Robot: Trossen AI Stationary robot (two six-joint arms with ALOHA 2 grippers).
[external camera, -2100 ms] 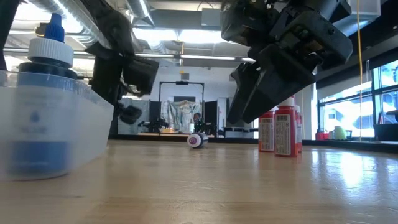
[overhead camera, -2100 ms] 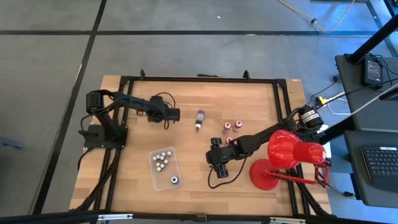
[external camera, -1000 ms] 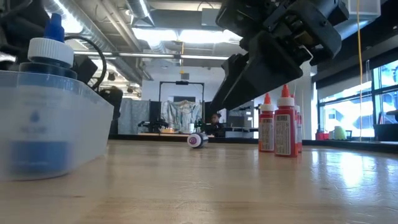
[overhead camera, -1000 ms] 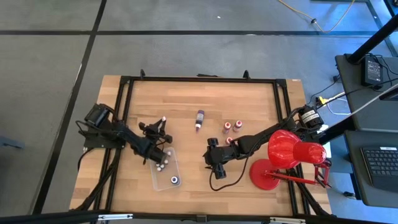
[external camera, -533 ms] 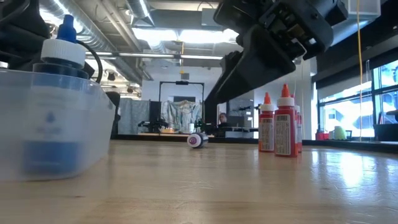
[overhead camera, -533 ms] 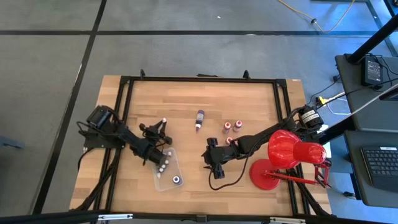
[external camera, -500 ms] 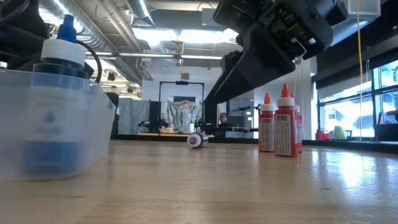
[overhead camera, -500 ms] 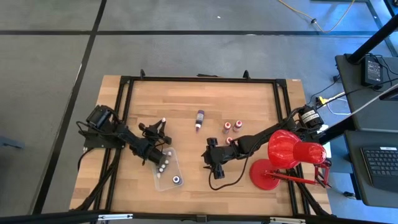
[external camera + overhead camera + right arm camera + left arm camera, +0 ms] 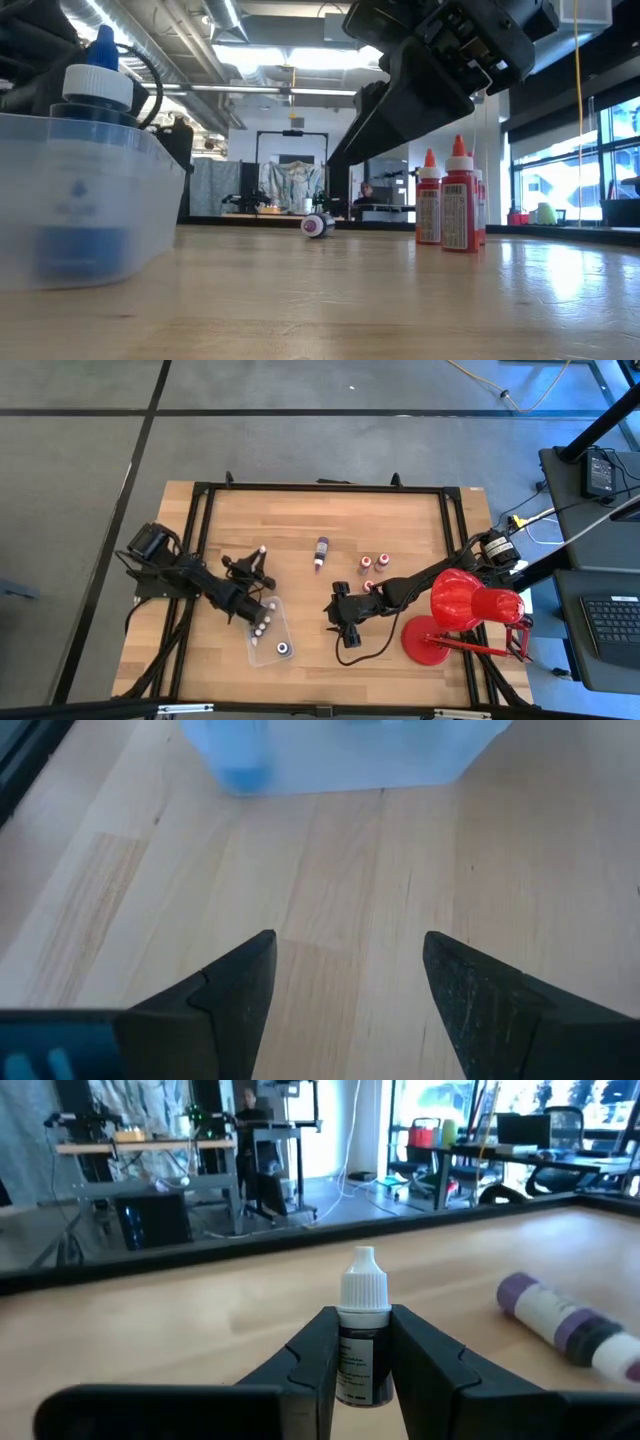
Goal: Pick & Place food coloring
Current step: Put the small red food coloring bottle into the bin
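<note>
My left gripper (image 9: pixel 257 560) is just beyond the far end of the clear tray (image 9: pixel 252 643) and is shut on a small dark dropper bottle with a white cap (image 9: pixel 362 1285). Several white-capped bottles (image 9: pixel 260 616) and one blue bottle (image 9: pixel 282 649) stand in the tray; the low view shows the blue bottle (image 9: pixel 85 150) close up. A longer purple bottle (image 9: pixel 321 550) lies on its side on the table. Three red bottles (image 9: pixel 374 564) stand upright to its right. My right gripper (image 9: pixel 332 610) is open, low over bare wood between the tray and the red bottles. My left gripper pinches the dropper bottle's dark body (image 9: pixel 360 1365) between its two fingers (image 9: pixel 312 1355). The bottle stands upright between the fingertips. Its white cap end (image 9: pixel 262 549) sticks up above the fingertips.
A big red desk lamp (image 9: pixel 462 605) stands at the table's right edge, beside my right arm. A black frame (image 9: pixel 320 487) runs around the tabletop. Bare wood lies along the near side and in the far left part.
My left gripper, shut on the bottle, has turned and moved across to the tray's far end. In the low view the tray with the blue bottle has slid slightly sideways. My right gripper stays open and almost still.
</note>
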